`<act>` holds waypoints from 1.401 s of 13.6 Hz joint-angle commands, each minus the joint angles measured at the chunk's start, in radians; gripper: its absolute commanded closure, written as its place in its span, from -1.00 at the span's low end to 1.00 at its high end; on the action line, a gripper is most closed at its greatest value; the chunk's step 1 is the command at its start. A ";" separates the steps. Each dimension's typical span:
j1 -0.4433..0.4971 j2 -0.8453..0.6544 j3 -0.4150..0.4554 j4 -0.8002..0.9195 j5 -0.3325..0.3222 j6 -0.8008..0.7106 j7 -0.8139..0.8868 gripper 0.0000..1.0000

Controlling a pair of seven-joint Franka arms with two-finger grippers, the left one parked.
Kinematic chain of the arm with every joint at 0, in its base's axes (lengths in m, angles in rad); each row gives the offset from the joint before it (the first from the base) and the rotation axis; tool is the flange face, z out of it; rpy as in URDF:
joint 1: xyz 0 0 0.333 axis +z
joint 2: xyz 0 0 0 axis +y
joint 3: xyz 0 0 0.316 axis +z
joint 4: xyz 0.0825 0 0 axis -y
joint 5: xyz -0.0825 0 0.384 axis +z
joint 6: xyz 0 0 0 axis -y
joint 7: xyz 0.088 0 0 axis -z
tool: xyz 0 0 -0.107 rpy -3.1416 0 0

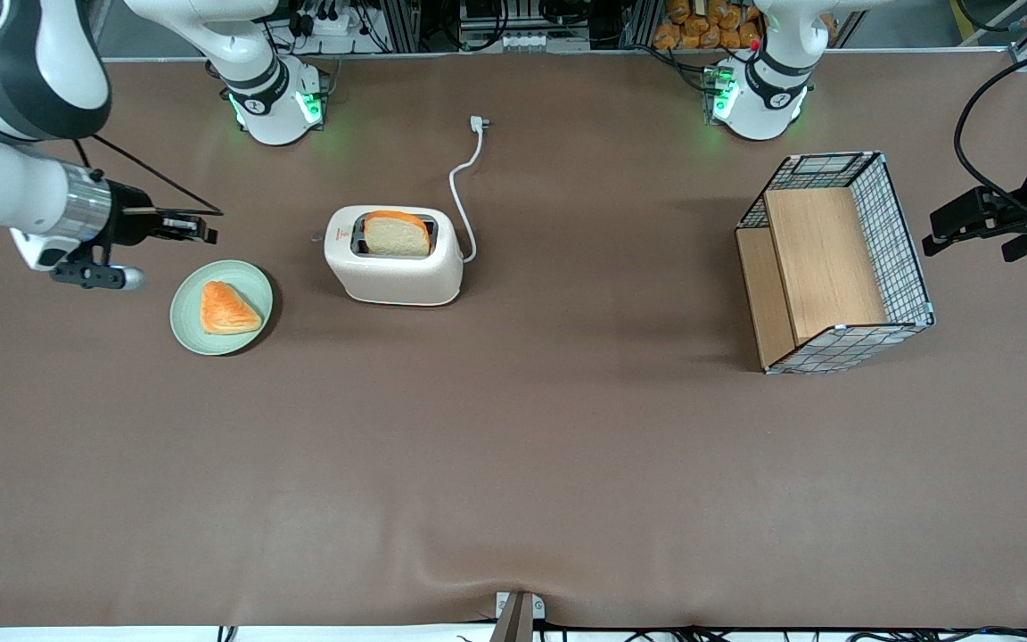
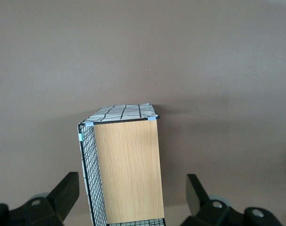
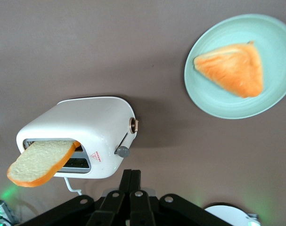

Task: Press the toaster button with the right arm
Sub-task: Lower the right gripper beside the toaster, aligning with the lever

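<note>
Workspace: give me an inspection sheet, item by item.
Surface: brown table.
Job's things: toaster upright, bread slice standing in one slot; toaster button on its narrow end, untouched.
Clutter: green plate holding a pastry; wire basket with wooden panels toward the parked arm's end.
Grippers: gripper shut, in the air above the plate, apart from the toaster.
Cables: toaster cord unplugged, plug on the table.
Surroundings: equipment and cabling along the table's edge.

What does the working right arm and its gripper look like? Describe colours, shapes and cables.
The right arm is white and rounded, with broad black bands and a ribbed silver ring at the wrist. Its gripper, above the table beside the green plate, is slim and black. Thin black cables run along it.
</note>
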 commanded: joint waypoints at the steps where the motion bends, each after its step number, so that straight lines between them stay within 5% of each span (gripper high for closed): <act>1: 0.025 -0.064 0.001 -0.132 0.047 0.095 -0.005 1.00; 11: 0.122 -0.052 0.001 -0.318 0.105 0.296 -0.059 1.00; 19: 0.117 -0.055 0.001 -0.421 0.243 0.378 -0.252 1.00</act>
